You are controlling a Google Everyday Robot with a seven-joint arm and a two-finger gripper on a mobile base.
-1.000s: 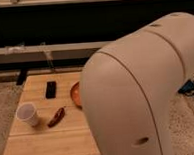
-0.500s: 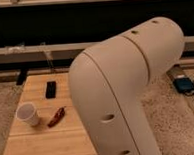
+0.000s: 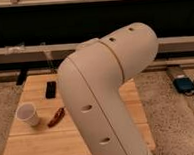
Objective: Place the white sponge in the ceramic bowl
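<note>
Swung further left since earlier, arm (image 3: 109,91) now hiding bowl, sponge and gripper, none in view; likely still approaching, next needing sponge located beyond cup (image 3: 28,114) on table (image 3: 45,143).

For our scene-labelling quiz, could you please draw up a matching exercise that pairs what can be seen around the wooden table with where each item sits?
The gripper is out of view, hidden by the bulky cream robot arm.

Things:
1. white paper cup
2. small black rectangular device
3. slim red-brown object
4. blue box

Places:
A. floor, right of the wooden table
B. table's left edge
C. table's far side
D. just right of the cup

Pairs: 1-B, 2-C, 3-D, 4-A
</note>
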